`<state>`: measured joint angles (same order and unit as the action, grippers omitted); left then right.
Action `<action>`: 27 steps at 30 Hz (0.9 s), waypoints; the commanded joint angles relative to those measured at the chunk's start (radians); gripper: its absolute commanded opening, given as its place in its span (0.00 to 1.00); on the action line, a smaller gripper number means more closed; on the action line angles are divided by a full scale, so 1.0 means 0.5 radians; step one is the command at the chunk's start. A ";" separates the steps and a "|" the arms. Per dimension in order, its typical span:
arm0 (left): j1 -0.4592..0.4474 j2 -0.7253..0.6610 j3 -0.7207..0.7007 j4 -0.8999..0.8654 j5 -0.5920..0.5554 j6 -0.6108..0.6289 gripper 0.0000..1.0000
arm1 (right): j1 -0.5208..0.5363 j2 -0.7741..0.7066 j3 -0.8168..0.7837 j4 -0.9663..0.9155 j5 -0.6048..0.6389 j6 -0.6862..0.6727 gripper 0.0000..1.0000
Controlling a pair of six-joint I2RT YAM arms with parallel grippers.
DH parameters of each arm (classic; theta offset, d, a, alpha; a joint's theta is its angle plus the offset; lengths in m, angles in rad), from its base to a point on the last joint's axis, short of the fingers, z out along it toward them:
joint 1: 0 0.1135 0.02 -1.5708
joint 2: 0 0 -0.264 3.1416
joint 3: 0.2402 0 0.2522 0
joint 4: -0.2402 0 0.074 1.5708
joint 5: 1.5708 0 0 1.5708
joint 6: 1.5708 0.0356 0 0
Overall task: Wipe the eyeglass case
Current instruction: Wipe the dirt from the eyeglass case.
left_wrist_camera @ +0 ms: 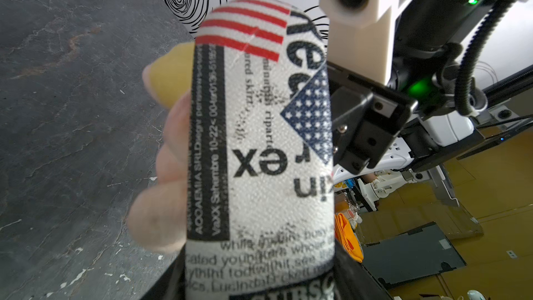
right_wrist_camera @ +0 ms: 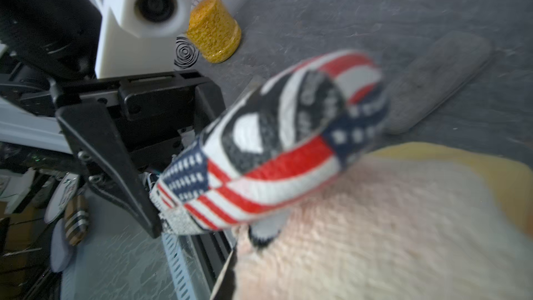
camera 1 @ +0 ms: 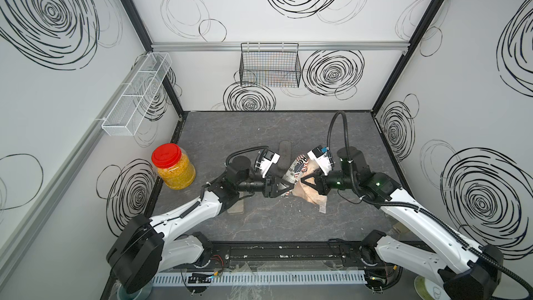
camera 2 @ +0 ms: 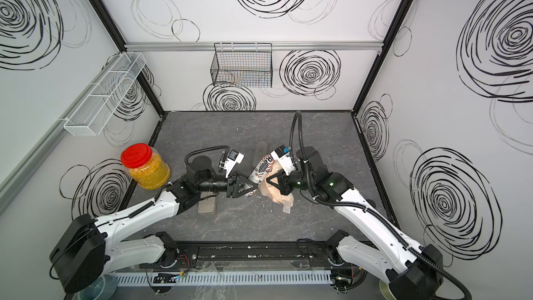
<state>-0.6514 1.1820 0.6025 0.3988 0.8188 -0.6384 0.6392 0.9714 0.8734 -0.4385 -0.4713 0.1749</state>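
Observation:
The eyeglass case [camera 1: 297, 168] [left_wrist_camera: 259, 139] is white with newspaper print and a stars-and-stripes pattern. It is held above the table's middle, one end clamped in my left gripper [camera 1: 290, 190] [camera 2: 255, 187], which is shut on it. My right gripper [camera 1: 302, 180] [camera 2: 266, 181] faces it from the right, shut on a pinkish cloth [camera 1: 310, 194] [right_wrist_camera: 375, 226] with a yellow edge. The cloth lies against the case's side and hides the right fingertips. In the right wrist view the case [right_wrist_camera: 274, 145] is blurred, with the left gripper's black finger [right_wrist_camera: 115, 154] beside it.
A red-lidded jar [camera 1: 173, 168] of yellow grains stands at the table's left edge. A flat grey pad [camera 1: 285, 151] lies just behind the case, and another [camera 1: 236, 206] lies under the left arm. A black wire basket [camera 1: 269, 66] and a white mesh shelf [camera 1: 135, 96] hang on the walls.

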 commanded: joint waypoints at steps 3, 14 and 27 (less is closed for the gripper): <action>-0.004 -0.038 0.026 0.000 0.089 0.059 0.52 | -0.031 -0.101 0.144 0.069 0.357 -0.073 0.00; -0.007 -0.020 0.045 0.019 0.090 0.066 0.52 | 0.127 0.028 0.133 -0.057 -0.200 -0.110 0.01; -0.178 -0.055 0.170 -0.576 -0.123 0.497 0.51 | -0.270 -0.159 0.150 0.179 0.187 0.130 0.00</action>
<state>-0.6998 1.1694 0.6384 0.2165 0.7830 -0.5064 0.5751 0.9184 0.9257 -0.4591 -0.3233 0.1970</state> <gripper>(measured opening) 0.621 0.117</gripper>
